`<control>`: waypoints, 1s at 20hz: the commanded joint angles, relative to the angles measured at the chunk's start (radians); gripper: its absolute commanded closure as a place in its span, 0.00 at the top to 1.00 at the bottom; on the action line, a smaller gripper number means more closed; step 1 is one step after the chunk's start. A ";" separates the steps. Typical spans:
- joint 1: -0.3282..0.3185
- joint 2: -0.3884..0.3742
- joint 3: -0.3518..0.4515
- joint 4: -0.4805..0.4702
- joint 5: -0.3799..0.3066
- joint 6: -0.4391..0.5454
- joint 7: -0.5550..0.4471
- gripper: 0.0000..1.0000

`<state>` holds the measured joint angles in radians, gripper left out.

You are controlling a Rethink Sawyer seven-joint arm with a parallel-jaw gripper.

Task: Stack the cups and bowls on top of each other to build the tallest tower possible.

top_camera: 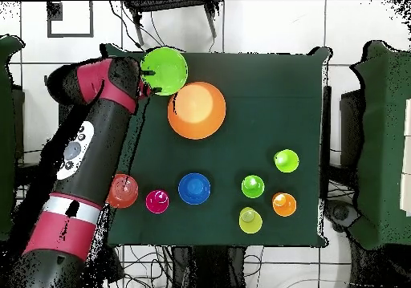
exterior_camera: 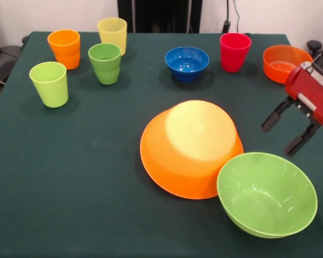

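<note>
The very large orange bowl [exterior_camera: 191,148] lies upside down in the middle of the table. The large light green bowl [exterior_camera: 266,193] stands upright at its front right, against its rim. My gripper [exterior_camera: 280,138] hangs open and empty at the right edge, just behind the green bowl; the overhead view shows it [top_camera: 148,83] beside that bowl [top_camera: 165,70]. At the back stand the small blue bowl [exterior_camera: 187,63], red-pink cup [exterior_camera: 234,51] and small red-orange bowl [exterior_camera: 284,63]. Back left stand the orange [exterior_camera: 64,48], pale yellow [exterior_camera: 112,35], green [exterior_camera: 105,63] and lime green [exterior_camera: 49,83] cups. No purple bowl shows.
The dark green table [exterior_camera: 70,177] carries everything. My red and black arm [top_camera: 88,152] reaches along one side of the table in the overhead view, above the red-orange bowl [top_camera: 123,190]. Chairs stand around the table's edges.
</note>
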<state>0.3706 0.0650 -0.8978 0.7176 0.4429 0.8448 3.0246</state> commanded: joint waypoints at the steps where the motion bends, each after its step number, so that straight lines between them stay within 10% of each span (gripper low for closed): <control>1: -0.037 0.109 0.086 -0.055 -0.002 -0.083 0.124 1.00; 20: -0.017 0.127 0.130 -0.017 0.008 -0.023 0.064 1.00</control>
<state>0.3502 0.1766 -0.8971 0.6816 0.4431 0.7566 3.0246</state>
